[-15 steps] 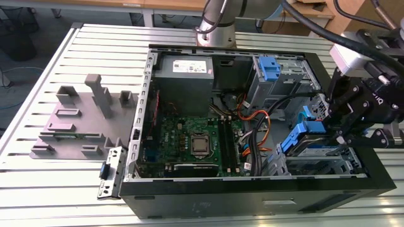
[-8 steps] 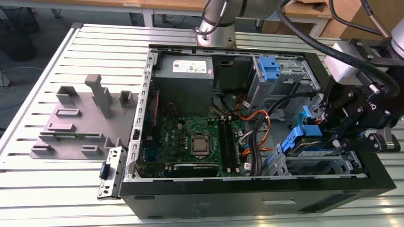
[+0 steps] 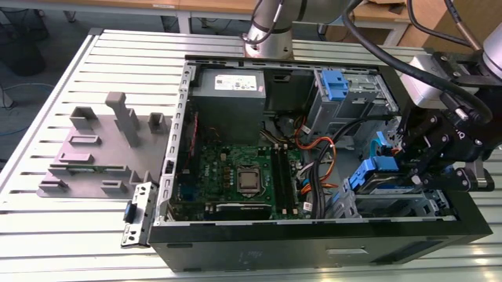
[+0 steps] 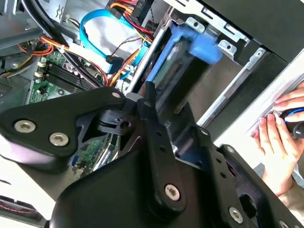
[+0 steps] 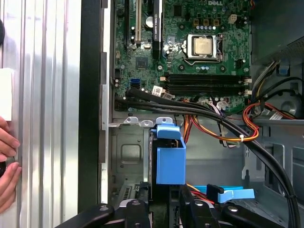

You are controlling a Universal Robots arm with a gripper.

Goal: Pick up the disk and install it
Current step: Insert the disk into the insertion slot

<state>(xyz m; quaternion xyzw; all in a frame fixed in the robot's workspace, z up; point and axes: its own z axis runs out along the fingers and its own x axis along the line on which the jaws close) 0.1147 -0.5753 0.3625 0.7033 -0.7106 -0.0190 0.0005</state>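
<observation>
The disk (image 3: 375, 176), silver with blue side rails, hangs tilted over the drive bay (image 3: 408, 207) in the corner of the open computer case (image 3: 314, 247), on the exterior view's right. My gripper (image 3: 412, 167) is shut on it. In the first wrist view the disk (image 5: 169, 159) stands edge-on with its blue rail towards the camera, and my gripper (image 5: 166, 214) flanks it on both sides. In the second wrist view the disk (image 4: 178, 71) slants down into the metal bay, with one finger (image 4: 148, 104) pressed against its side.
A motherboard (image 3: 235, 170), a grey power supply box (image 3: 229, 88) and bundles of cables (image 3: 321, 158) sit in the case. Another blue bracket (image 3: 335, 85) is in the far bay. A grey slotted tray (image 3: 102, 147) lies outside. A person's hand (image 4: 275, 137) rests beside the case.
</observation>
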